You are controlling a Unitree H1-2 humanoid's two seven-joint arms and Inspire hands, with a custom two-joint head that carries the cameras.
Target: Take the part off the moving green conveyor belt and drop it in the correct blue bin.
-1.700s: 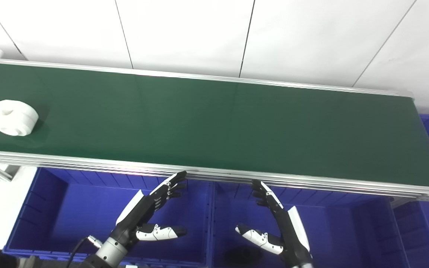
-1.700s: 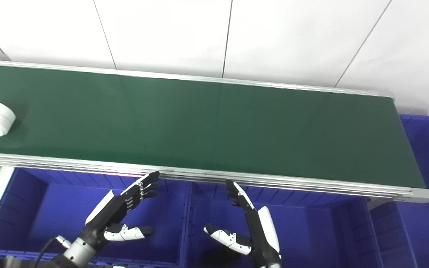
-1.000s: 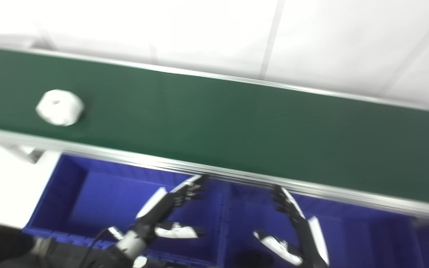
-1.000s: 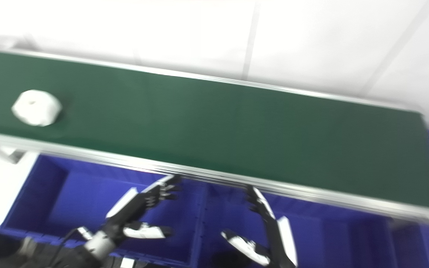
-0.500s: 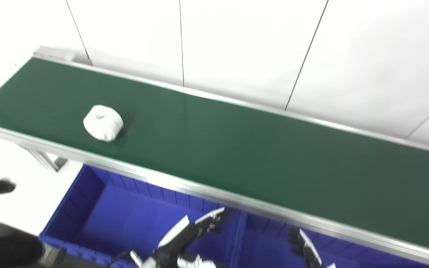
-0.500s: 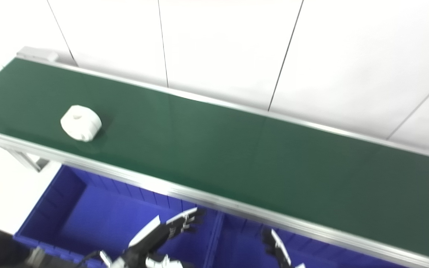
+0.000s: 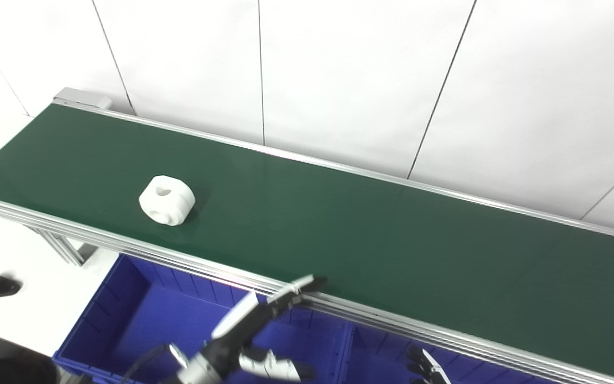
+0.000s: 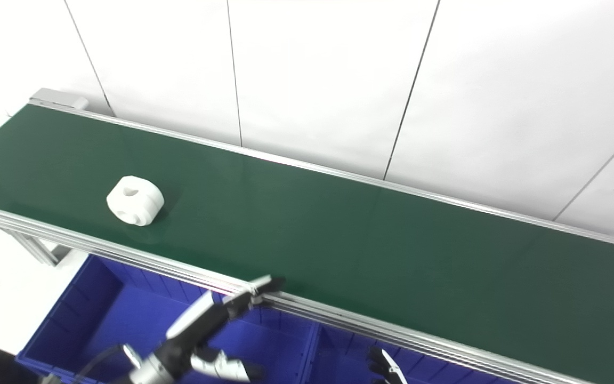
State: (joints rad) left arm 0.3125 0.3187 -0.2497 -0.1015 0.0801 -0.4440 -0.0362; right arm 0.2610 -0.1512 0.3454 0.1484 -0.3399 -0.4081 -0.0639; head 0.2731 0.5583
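1. Presently, the white part (image 7: 167,199) lies on the green belt (image 7: 371,234), toward its left end and close to the near rail (image 7: 126,242). It is a short, thick ring with a hole in its top face and a round recess in its side. Nothing touches it.

2. Your left hand (image 7: 256,330) hangs over the left blue bin (image 7: 126,298), fingers (image 7: 296,287) stretched out and apart, tips level with the near rail, thumb spread wide. It holds nothing. It is well apart from the part, to the part's right.

3. Your right hand (image 7: 427,368) shows only its fingertips at the bottom edge, over the neighbouring bin (image 7: 371,346). You cannot tell from that how far open it is; nothing is seen in it.

4. Judgement: the step in hand is the reach. The left hand is the nearer one, so use it and leave the right waiting.

5. Lift the fingers clear of the rail before crossing onto the belt; at their present height they could catch on it.

6. Aim ahead of the part along the belt's travel, not at where it sits now.

7. Come down from above with thumb on one curved side and fingers on the other. The part looks smooth and rounded, so a shallow pinch may let it slip or roll.

8. Which bin is correct cannot be told; no labels are visible. Confirm before release.
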